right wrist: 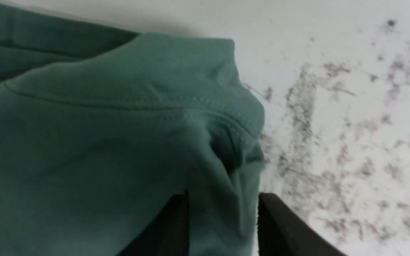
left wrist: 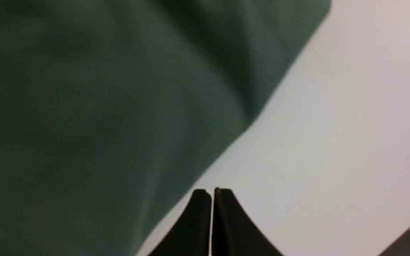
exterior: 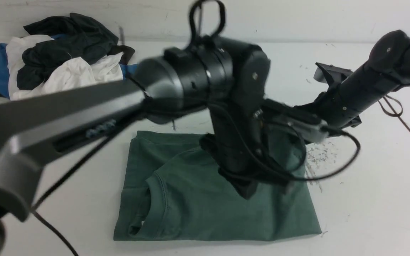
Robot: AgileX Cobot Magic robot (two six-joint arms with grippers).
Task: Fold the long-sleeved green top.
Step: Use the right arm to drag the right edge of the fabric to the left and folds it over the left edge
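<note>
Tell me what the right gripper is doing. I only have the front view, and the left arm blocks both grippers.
Observer: The right gripper is open. A fold of the green top lies between its jaws and does not look pinched.
Operator: Which part of the top is that?
Observer: A corner with a stitched hem.
Operator: And the left gripper?
Observer: The left gripper is shut and empty, over the top's edge.
</note>
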